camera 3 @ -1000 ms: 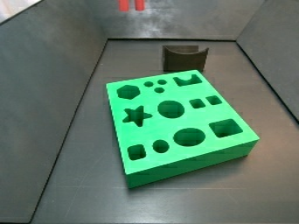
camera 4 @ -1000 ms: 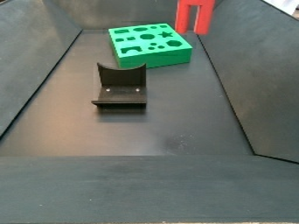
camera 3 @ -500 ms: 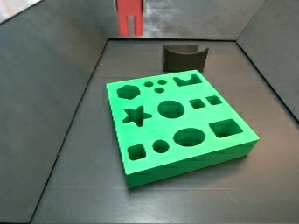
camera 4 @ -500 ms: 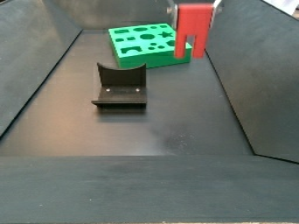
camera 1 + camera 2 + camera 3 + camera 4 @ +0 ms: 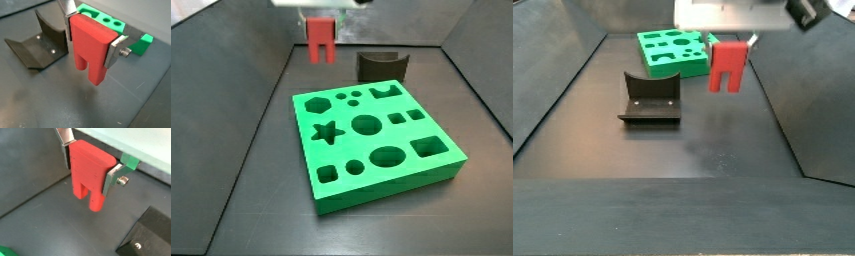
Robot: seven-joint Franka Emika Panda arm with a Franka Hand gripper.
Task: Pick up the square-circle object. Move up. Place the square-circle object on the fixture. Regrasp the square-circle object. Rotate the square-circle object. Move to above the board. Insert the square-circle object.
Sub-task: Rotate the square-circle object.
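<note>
My gripper (image 5: 90, 40) is shut on the square-circle object (image 5: 90, 50), a red block pinched at its solid end between the silver fingers (image 5: 113, 51). Its notched, two-legged end hangs downward. In both side views the block (image 5: 322, 42) (image 5: 727, 66) hangs in the air under the gripper (image 5: 731, 40), clear of the floor. It is beside the fixture (image 5: 649, 98), between that and a side wall. The green board (image 5: 372, 140) with its shaped holes lies flat on the floor, apart from the block.
Sloped dark walls (image 5: 787, 90) enclose the floor on all sides. The fixture (image 5: 382, 65) stands just beyond the board's far edge. In a wrist view the fixture (image 5: 40, 42) shows beside the held block and a board corner (image 5: 107, 20) behind it.
The gripper has come down with the red block; its body now shows at the top of both side views, and the block hangs lower, nearer the fixture's level.
</note>
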